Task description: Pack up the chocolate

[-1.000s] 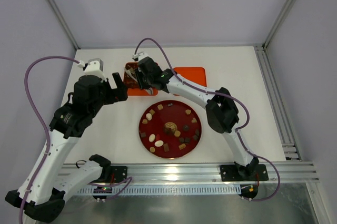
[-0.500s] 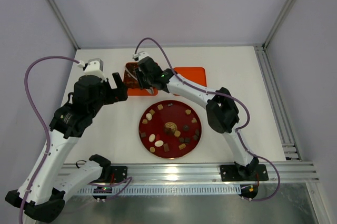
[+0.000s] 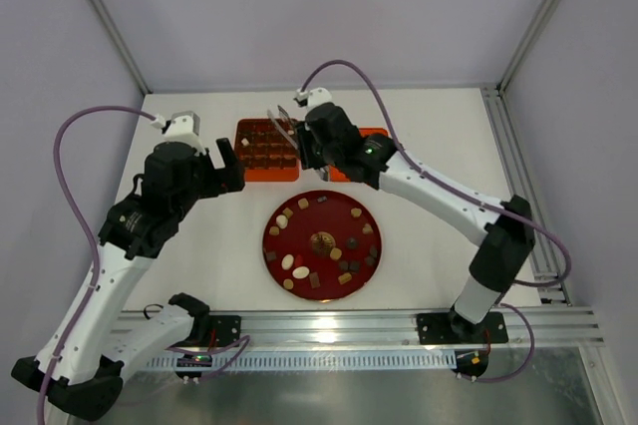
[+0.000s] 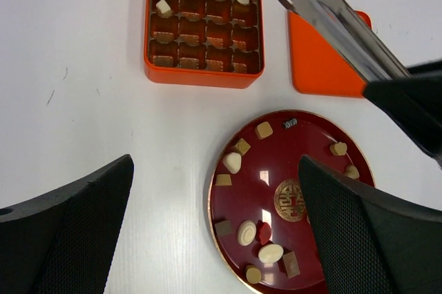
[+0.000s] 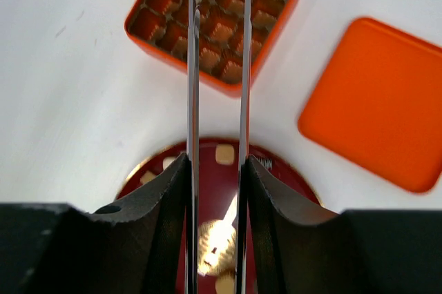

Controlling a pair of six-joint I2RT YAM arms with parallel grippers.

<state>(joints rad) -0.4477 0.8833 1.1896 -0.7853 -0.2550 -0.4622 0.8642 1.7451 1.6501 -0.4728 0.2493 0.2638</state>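
On the red plate (image 4: 290,156) most of the chocolate (image 4: 233,162) is found, with a few pieces in the orange box (image 4: 200,76). It is judged light, smooth and easily marked. The sides should be pinched softly with the tongs (image 4: 331,18) clenched by the right gripper (image 5: 217,166). The left gripper (image 3: 227,164) is spread, empty.

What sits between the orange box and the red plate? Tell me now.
Nothing but bare white table separates the orange box from the red plate; the left wrist view shows it plainly.
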